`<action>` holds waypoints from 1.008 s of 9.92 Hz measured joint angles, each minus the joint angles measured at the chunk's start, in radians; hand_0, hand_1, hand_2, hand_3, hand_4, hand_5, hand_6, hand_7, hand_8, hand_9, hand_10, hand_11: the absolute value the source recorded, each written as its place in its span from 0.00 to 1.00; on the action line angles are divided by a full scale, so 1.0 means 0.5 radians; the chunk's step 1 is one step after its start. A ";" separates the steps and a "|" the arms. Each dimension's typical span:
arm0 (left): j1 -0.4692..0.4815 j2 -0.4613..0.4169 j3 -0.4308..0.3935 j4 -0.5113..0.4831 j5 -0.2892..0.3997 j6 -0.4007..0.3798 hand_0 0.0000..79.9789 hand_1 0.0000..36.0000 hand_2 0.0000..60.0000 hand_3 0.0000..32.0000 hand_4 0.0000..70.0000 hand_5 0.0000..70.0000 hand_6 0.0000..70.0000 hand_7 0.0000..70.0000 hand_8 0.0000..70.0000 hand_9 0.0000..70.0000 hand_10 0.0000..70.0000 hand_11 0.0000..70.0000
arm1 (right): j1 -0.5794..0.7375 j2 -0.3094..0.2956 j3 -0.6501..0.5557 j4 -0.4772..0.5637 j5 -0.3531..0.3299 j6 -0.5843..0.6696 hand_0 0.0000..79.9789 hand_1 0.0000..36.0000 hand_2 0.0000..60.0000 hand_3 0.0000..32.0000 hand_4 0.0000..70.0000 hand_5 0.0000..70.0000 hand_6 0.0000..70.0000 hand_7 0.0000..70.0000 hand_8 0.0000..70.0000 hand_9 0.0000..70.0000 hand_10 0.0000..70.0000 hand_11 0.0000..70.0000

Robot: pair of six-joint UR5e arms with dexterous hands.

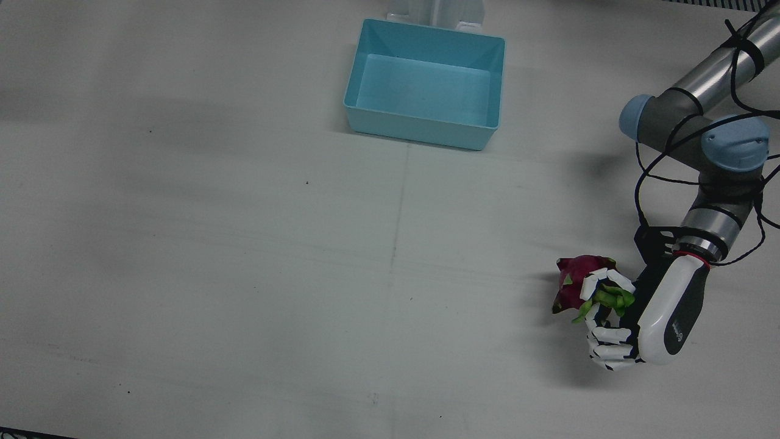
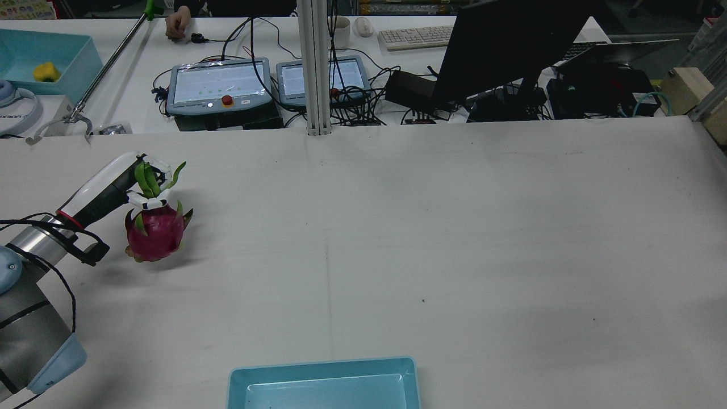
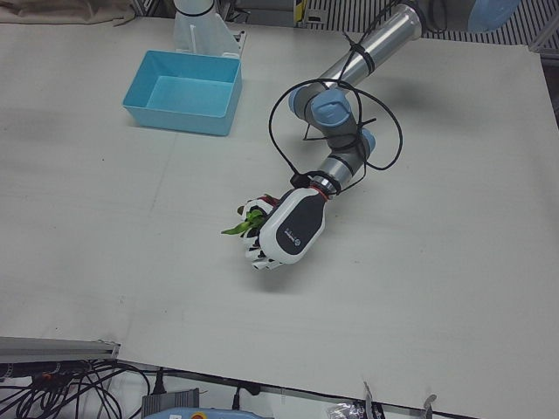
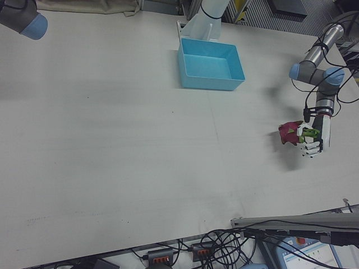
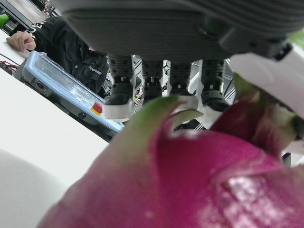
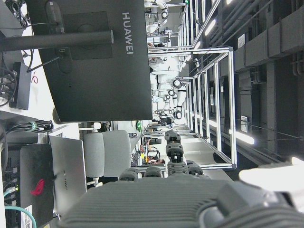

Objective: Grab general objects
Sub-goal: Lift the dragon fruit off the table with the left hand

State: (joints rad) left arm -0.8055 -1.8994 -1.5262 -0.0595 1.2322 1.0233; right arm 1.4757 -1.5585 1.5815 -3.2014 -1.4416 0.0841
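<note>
Dragon fruit (image 2: 154,233) sits at the left of the rear view, hanging by its green leafy crown from the left hand (image 2: 122,183), whose fingers are clenched round those leaves; a shadow beneath suggests it is off the desk (image 2: 397,227). Risk, as judged: the thin crown could slip or tear under the fruit's weight, dropping it short of the blue bin (image 1: 426,85), at top centre of the front view. The front view also shows the crown grasp that the rear view exposes. Right hand: only its camera's bottom edge shows it; it is open and empty.
</note>
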 measured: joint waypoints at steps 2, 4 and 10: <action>-0.020 -0.004 -0.005 0.032 0.085 -0.081 0.58 0.68 1.00 0.00 1.00 0.91 1.00 1.00 0.81 0.89 0.78 1.00 | 0.000 0.000 0.000 0.000 0.000 0.000 0.00 0.00 0.00 0.00 0.00 0.00 0.00 0.00 0.00 0.00 0.00 0.00; -0.028 -0.020 -0.006 0.055 0.186 -0.179 0.59 0.72 1.00 0.00 1.00 0.91 1.00 1.00 0.80 0.89 0.76 1.00 | 0.000 0.000 0.000 0.000 -0.001 0.001 0.00 0.00 0.00 0.00 0.00 0.00 0.00 0.00 0.00 0.00 0.00 0.00; -0.093 -0.316 -0.008 0.341 0.609 -0.269 0.62 0.77 1.00 0.00 1.00 0.95 1.00 1.00 0.80 0.91 0.78 1.00 | 0.000 0.000 0.000 0.000 -0.001 0.000 0.00 0.00 0.00 0.00 0.00 0.00 0.00 0.00 0.00 0.00 0.00 0.00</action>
State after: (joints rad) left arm -0.8518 -2.0573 -1.5303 0.1109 1.5365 0.8888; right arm 1.4757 -1.5583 1.5815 -3.2014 -1.4419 0.0842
